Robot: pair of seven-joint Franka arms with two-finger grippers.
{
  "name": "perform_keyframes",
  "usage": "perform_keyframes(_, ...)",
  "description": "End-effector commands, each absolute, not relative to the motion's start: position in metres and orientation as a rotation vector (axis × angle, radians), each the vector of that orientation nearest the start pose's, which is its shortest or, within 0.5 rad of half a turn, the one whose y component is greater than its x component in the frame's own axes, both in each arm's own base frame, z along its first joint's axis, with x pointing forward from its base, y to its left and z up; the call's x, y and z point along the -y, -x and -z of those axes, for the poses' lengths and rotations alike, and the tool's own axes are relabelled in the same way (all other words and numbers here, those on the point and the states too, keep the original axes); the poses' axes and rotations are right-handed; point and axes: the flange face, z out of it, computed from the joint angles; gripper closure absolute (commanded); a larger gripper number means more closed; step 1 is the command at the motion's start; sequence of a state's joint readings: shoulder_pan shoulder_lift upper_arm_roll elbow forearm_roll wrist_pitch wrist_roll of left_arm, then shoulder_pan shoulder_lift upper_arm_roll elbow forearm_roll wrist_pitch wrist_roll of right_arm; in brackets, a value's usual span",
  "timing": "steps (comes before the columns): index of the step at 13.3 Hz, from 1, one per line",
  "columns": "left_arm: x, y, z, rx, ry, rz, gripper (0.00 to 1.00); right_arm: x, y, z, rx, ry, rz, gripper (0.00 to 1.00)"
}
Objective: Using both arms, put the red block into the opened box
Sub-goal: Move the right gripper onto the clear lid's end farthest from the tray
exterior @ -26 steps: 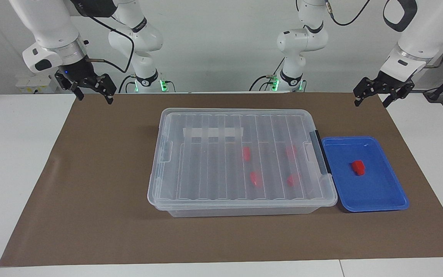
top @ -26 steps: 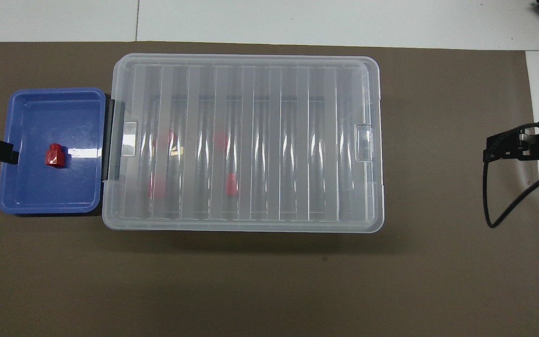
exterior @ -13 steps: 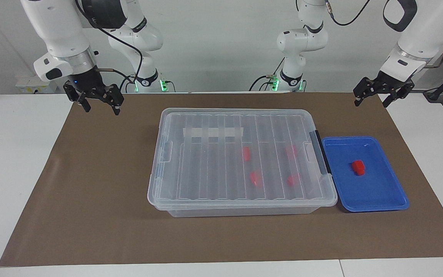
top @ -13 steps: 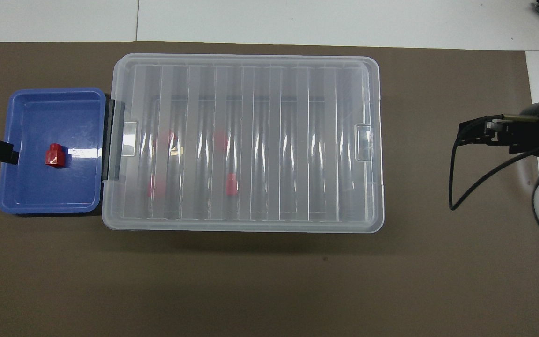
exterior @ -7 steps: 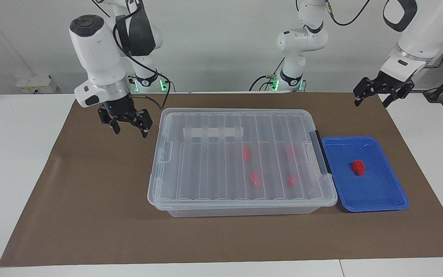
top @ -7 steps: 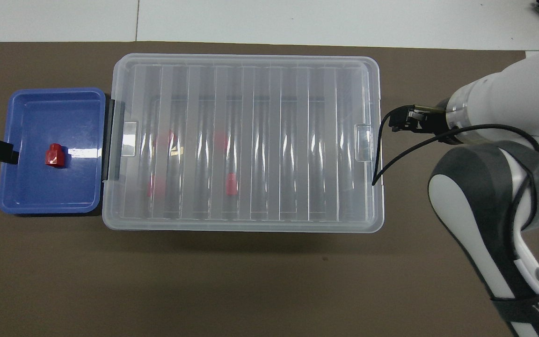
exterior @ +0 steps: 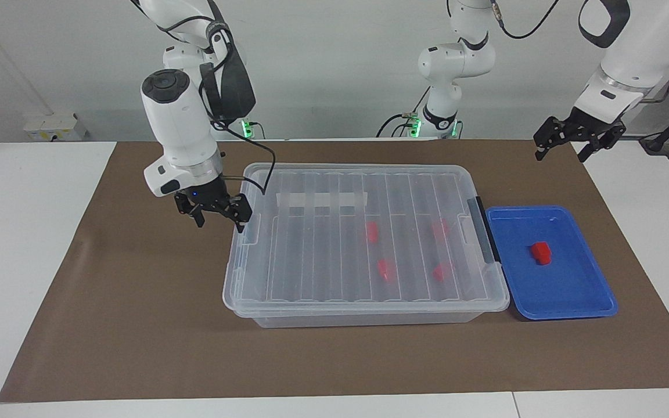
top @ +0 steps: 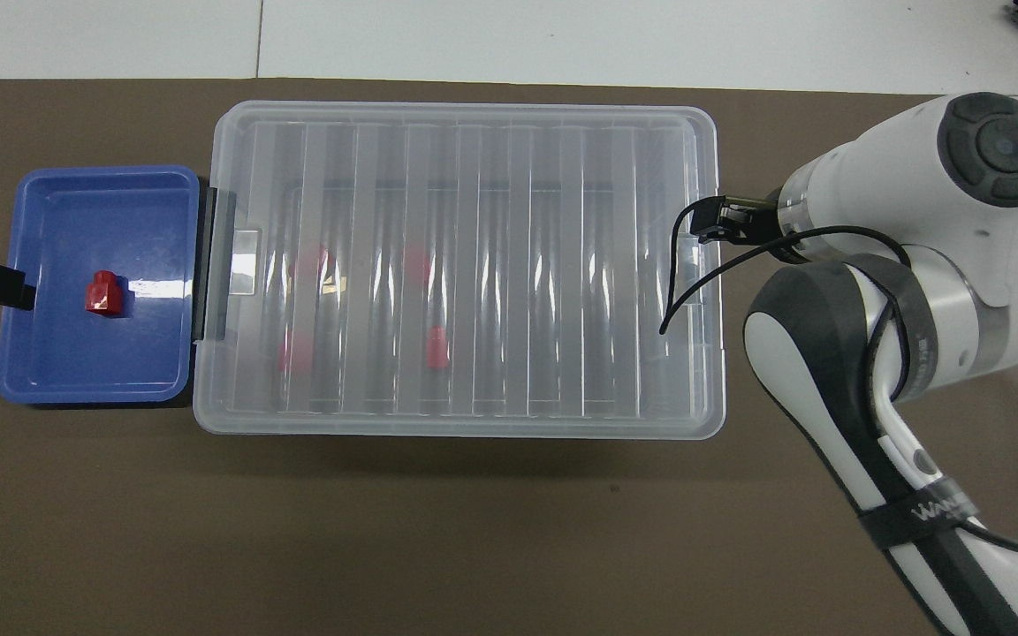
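i see the brown mat [exterior: 137, 325] spread over the white table [exterior: 27, 244], taking up most of the work surface. on it sits the box [exterior: 363, 244], a big clear bin with its ribbed lid [top: 465, 265] lying flat on top, so from where i sit it reads as closed. a white strip shows through the lid, on the bin's wall nearer the robots, and the black latch bar [exterior: 483, 237] is at the end toward the left arm. four red shapes [exterior: 372, 231] show blurred through the lid, inside the bin.

the right arm [exterior: 180, 128] reaches down over the bin's end toward its own side of the table. the right gripper [exterior: 218, 217] hangs just at that end of the lid, beside the small clear handle tab [exterior: 251, 227]; its jaws stand released with nothing between them, and i cannot tell whether a fingertip touches the lid edge.

touching the latch end of the bin is the shallow blue tray [exterior: 578, 302]. the red block [exterior: 540, 252] lies in it, roughly in the middle, alone and untouched.

the left arm [exterior: 630, 52] waits raised at its own end of the table. the left gripper [exterior: 567, 139] hovers over the mat's corner, well apart from the tray, jaws spread and empty.
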State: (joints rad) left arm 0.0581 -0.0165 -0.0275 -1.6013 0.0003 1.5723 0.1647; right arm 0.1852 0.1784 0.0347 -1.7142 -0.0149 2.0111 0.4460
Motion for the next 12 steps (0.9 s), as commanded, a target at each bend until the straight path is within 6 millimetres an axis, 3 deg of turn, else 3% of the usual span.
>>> perform_keyframes(1,-0.018,-0.541,-0.621,-0.218,3.123,-0.019,0.0,-0.139,-0.61,-0.492,-0.376,3.076,0.182,0.0)
perform_keyframes(12,-0.018,-0.541,-0.621,-0.218,3.123,-0.019,0.0,-0.148,-0.607,-0.48,-0.354,3.076,0.188,0.0)
